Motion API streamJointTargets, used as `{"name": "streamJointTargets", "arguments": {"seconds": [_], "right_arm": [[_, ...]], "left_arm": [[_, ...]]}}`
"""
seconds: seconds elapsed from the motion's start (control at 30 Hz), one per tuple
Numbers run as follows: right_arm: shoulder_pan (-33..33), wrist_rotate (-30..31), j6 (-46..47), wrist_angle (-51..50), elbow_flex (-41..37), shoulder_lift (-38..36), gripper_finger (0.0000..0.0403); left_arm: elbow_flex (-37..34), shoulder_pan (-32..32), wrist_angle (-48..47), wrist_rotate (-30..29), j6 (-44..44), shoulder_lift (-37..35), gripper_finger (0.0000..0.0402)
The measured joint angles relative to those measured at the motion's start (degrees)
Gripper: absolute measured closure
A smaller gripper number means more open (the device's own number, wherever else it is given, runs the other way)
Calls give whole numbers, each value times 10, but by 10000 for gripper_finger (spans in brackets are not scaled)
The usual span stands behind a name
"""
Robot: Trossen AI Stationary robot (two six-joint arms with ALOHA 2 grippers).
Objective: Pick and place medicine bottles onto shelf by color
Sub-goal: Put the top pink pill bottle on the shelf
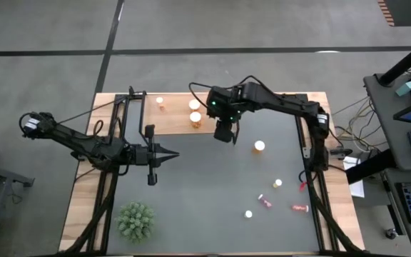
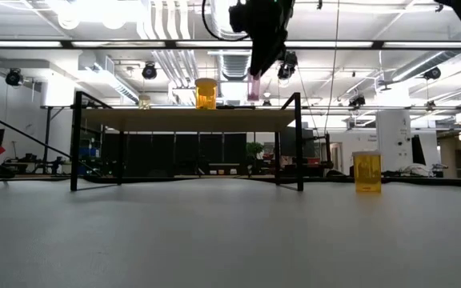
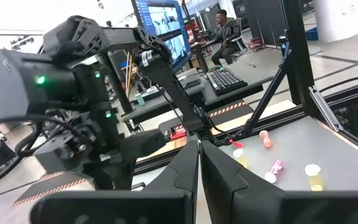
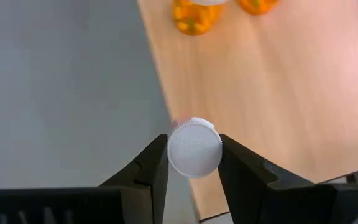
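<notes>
Right hand [image 4: 194, 163] pinching small pink-bodied bottle [image 4: 194, 148] by white cap, bottle hanging upright, long axis vertical. Poised high over near edge of shelf [image 4: 272, 93], cap straddling board's rim: part over wood, part over grey worktop [image 4: 61, 93]. Two orange bottles [image 4: 194, 15] standing farther in on board. Next move likely short push inward, then straight down. Left hand [image 1: 164, 155] pressed together, empty, parked well apart over worktop.
</notes>
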Motion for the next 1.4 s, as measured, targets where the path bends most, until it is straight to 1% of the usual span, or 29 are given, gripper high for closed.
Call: {"name": "streamJointTargets", "arguments": {"seconds": [0.37, 0.8, 1.4], "right_arm": [[-30, 0, -15, 1, -7, 1, 291], [-30, 0, -18, 0, -14, 2, 290], [-30, 5, 0, 3, -17, 2, 246]], "left_arm": [[0, 0, -1, 0, 0, 0, 400], [0, 0, -1, 0, 0, 0, 400], [0, 0, 0, 0, 0, 0, 400]]}}
